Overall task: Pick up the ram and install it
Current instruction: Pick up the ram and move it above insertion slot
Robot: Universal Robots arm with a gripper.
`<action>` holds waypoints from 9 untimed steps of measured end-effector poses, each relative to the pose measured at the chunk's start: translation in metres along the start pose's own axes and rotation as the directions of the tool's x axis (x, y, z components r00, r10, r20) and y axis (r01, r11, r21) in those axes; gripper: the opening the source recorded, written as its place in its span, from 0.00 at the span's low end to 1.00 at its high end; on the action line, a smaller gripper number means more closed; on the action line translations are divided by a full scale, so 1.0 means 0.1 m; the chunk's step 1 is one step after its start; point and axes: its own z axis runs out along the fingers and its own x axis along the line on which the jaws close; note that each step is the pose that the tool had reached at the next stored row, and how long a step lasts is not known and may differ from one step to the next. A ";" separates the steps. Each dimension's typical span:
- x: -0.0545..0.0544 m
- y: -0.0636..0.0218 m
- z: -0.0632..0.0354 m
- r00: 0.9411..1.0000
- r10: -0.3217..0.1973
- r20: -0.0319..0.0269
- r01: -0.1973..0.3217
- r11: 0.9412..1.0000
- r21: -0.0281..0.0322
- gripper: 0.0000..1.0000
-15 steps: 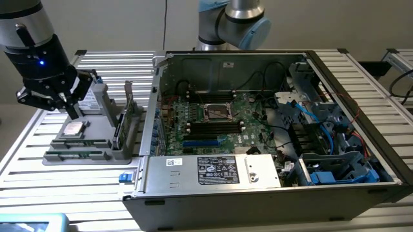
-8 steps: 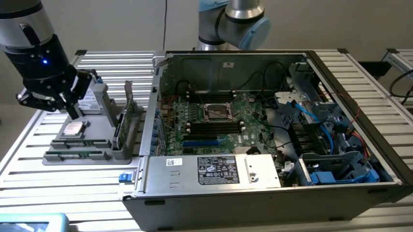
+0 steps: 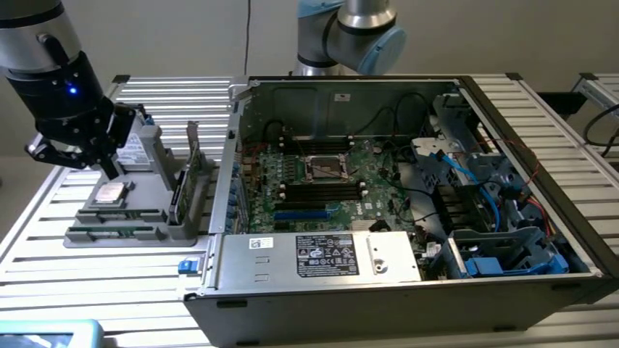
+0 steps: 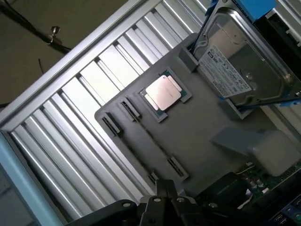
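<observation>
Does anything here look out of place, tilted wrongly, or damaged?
Nothing stands out. The ram lies straight in the gray holder, the processor sits flat in its seat, and the computer case stands open, with no visible damage.

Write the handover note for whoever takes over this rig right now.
Pincer: over the gray tray, on the exterior view's left of the open computer case; the ram is not in it.
Ram: in its holder at the tray's near edge in the exterior view, in front of the processor and hard drive.
Done: nothing that shows.
Left: ram not yet picked up, not yet installed on the motherboard.
</observation>
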 end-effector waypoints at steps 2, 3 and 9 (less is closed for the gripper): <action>0.00 0.000 0.000 0.999 -0.036 -0.001 0.036 0.999 0.001 0.11; 0.00 0.000 0.001 0.998 -0.056 -0.001 0.056 0.998 0.001 0.11; 0.00 0.001 0.001 0.989 -0.148 -0.003 0.148 0.989 0.004 0.11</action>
